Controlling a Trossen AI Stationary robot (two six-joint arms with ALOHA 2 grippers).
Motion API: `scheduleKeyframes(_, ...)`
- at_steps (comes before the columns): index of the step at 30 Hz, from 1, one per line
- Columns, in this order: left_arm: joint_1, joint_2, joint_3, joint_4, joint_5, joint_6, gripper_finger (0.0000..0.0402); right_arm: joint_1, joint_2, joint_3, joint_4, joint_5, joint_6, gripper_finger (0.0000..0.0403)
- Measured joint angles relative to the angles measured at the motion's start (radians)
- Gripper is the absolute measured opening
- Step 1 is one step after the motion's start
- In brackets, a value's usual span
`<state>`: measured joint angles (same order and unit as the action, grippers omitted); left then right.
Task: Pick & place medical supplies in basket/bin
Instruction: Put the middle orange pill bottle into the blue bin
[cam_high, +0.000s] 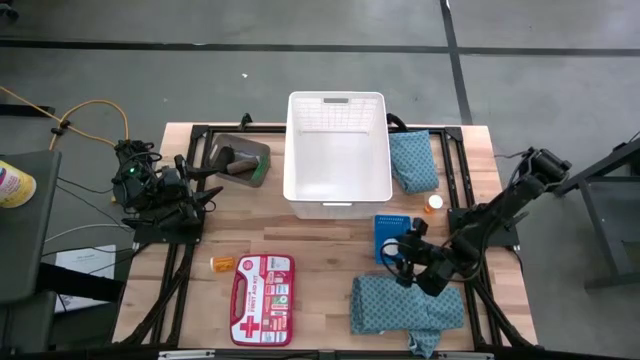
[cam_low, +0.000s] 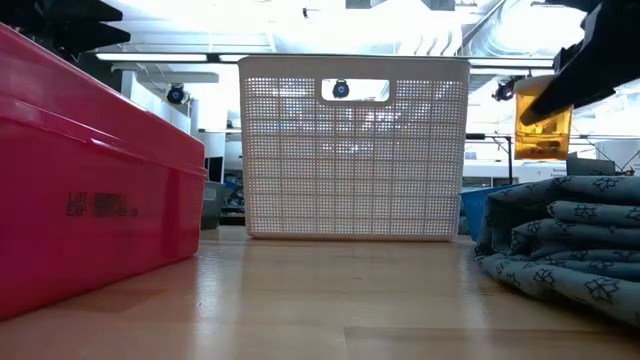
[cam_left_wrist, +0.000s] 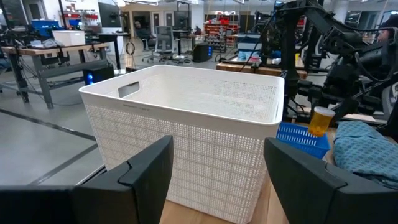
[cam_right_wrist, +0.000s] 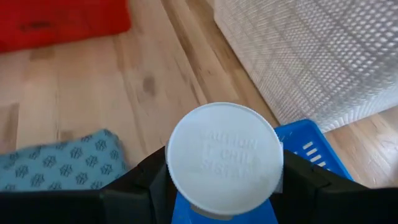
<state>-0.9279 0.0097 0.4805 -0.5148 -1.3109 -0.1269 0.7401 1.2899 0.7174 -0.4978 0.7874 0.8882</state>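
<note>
My right gripper (cam_right_wrist: 224, 186) (cam_high: 403, 255) is shut on an orange bottle (cam_low: 543, 130) with a white cap (cam_right_wrist: 224, 158). It holds the bottle above the blue tray (cam_high: 392, 235), right of the white basket (cam_high: 338, 150). Another orange bottle (cam_high: 433, 203) stands upright on the table beside the tray. A third (cam_high: 222, 263) lies near the red kit. One teal cloth (cam_high: 405, 305) lies folded by the near edge, another (cam_high: 412, 160) right of the basket. The grey bin (cam_high: 240, 160) holds small items. My left gripper (cam_left_wrist: 217, 168) waits open at the table's left edge, pointing level at the basket. My right gripper pinches the orange bottle between its two fingers (cam_right_wrist: 143, 186), one on each side just behind the cap's rim (cam_right_wrist: 177, 177). The cap faces the wrist and hides the body there. The fingers slant down from the table's right side. The bottle's orange body (cam_low: 543, 140) is clear of the table.
A red first aid kit (cam_high: 262, 285) lies at the near left and fills the left of the low view (cam_low: 90, 190). The table frame's black rails (cam_high: 462, 170) run along both sides. Bare wood (cam_high: 325, 240) lies between the kit, the basket and the tray.
</note>
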Motion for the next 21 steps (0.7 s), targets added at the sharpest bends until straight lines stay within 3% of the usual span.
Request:
scheduleKeyframes(9,0.0,0.0,0.0,0.0,0.0,0.002,0.0242,0.0,0.04,-0.029,-0.004,0.031,0.062,0.0194)
scheduleKeyframes(21,0.0,0.0,0.0,0.0,0.0,0.001,0.0242,-0.003,0.044,-0.202,0.215,0.022,0.111,0.0194)
